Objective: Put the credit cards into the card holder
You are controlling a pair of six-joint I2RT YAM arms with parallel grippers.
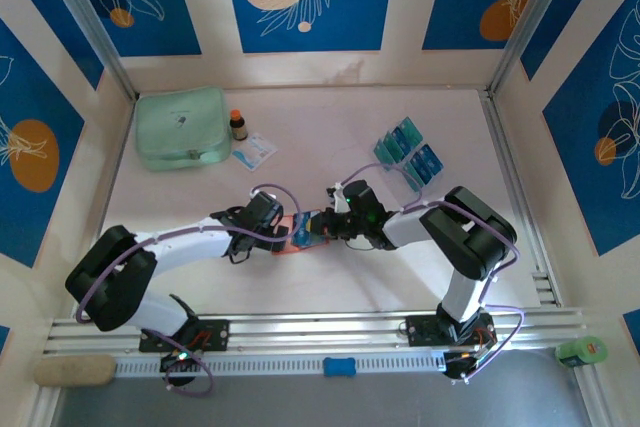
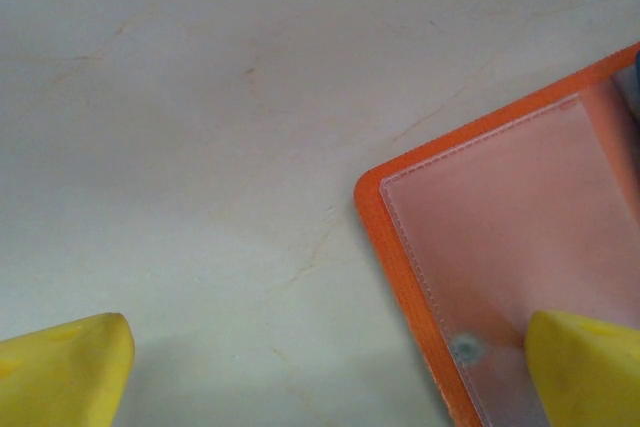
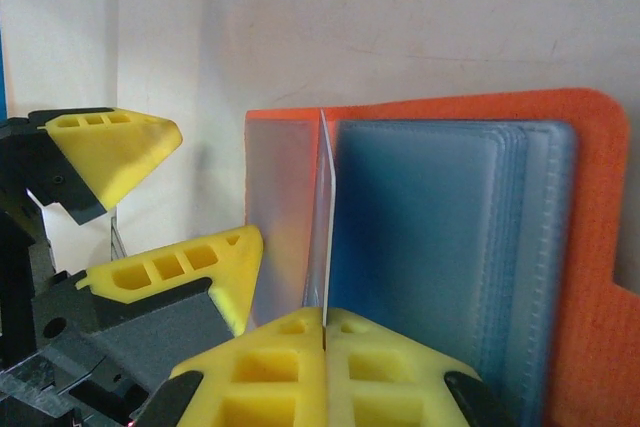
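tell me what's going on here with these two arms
Both arms are working on the open orange card holder in the middle of the table. The left end effector is open, one finger over the holder's clear pocket. The right end effector is shut on a thin sheet standing edge-on between the clear pocket and the blue pockets; whether it is a card or a pocket leaf is unclear. A group of blue-green cards lies farther back on the right.
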